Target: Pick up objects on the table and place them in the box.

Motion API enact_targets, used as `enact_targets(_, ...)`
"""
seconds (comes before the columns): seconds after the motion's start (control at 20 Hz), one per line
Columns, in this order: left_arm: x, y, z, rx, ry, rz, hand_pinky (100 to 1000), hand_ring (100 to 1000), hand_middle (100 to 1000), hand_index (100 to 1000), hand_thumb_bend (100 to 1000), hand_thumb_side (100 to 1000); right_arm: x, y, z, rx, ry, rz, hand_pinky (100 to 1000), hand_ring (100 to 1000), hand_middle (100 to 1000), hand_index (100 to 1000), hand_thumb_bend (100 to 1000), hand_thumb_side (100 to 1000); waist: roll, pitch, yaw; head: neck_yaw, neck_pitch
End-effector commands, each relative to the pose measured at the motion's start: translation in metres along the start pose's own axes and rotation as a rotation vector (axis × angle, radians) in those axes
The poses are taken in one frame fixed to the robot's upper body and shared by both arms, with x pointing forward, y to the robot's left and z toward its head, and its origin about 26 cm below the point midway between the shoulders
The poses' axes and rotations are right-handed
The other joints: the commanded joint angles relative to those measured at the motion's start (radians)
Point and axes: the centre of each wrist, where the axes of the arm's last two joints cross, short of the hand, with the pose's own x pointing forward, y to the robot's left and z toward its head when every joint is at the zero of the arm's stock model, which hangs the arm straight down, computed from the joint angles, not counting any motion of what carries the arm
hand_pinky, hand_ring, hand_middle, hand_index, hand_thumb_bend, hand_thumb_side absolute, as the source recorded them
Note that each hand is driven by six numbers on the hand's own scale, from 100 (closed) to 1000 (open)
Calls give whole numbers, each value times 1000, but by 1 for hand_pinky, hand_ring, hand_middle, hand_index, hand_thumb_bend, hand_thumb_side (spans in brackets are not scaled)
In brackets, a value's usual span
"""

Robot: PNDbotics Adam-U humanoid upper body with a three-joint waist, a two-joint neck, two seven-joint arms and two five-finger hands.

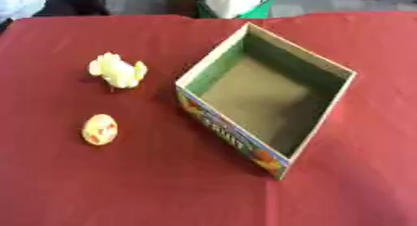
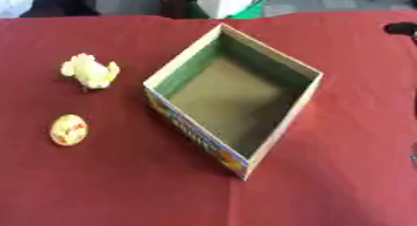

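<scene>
An open cardboard box with a printed front wall stands askew in the middle of the red tablecloth, and nothing lies inside it. To its left a pale yellow fluffy toy lies on the cloth. Nearer to me, a small round yellow object with orange marks lies to the left of the box's front corner. Neither of my hands can be made out; a small black shape shows at the right edge of the right eye's view, but I cannot make out whether it is part of one.
The red cloth covers the whole table. A small black shape pokes in at the right edge, and I cannot make out what it is. Beyond the far edge are a white and green thing and a person's sleeve.
</scene>
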Motion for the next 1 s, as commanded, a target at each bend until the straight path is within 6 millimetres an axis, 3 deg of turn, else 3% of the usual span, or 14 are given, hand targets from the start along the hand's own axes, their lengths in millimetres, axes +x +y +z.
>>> enact_targets(0.05,4,3,-7,-5,-29,-14,744,729,768,931,240,876,7,-2,-8,29,-31,10,649,891,688,867,100,1000,-2,-12,-1,3,1)
enact_targets(0.4,0,18,-9,-105,-4,-189,730,697,755,917,198,787,6,-2,-6,22,-20,15,649,891,686,867,100,1000,-3,-18,-2,-17,12)
enact_targets(0.7,-22,17,-6,-366,39,-385,760,739,784,930,215,807,6,-3,-5,27,-9,20,650,891,686,867,100,1000,7,-25,-11,-19,18)
enact_targets(1.0,-38,15,-3,-642,48,-589,764,758,794,933,466,844,6,-2,-6,38,-7,15,650,890,686,866,100,1000,11,-33,-20,-10,18)
